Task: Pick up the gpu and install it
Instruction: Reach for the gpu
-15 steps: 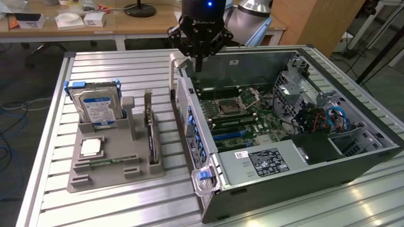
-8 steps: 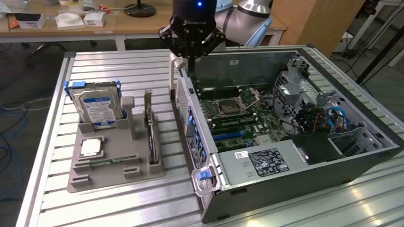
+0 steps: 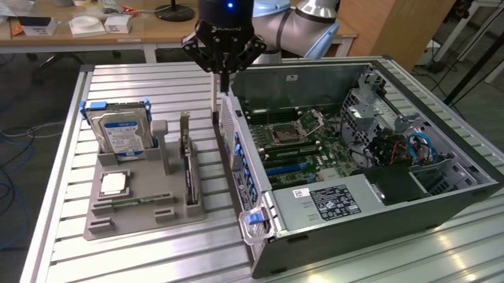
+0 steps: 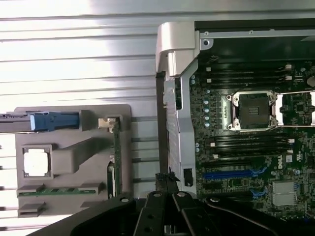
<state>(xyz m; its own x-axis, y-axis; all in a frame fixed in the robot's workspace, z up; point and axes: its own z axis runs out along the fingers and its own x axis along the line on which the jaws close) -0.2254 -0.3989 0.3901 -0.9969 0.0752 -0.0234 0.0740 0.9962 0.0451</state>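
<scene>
The gpu [image 3: 188,168] stands on edge in a slot of the grey holder [image 3: 146,219], its silver bracket end toward the back. In the wrist view the gpu [image 4: 117,162] appears as a thin green strip on the holder [image 4: 74,113]. My gripper [image 3: 223,87] hangs shut with nothing between its fingers. It is above the rear end of the open computer case's wall [image 3: 236,153], to the exterior view's right of the gpu and apart from it. In the wrist view the gripper [image 4: 167,180] points down just beside that wall [image 4: 174,123].
The holder also carries a silver hard drive [image 3: 118,134] standing upright, a processor chip [image 3: 115,184] and a memory stick [image 3: 130,202]. The open case shows the motherboard [image 3: 295,144] with blue slots [image 4: 229,174] and a power supply [image 3: 331,200]. The slatted metal table [image 3: 141,82] lies around them.
</scene>
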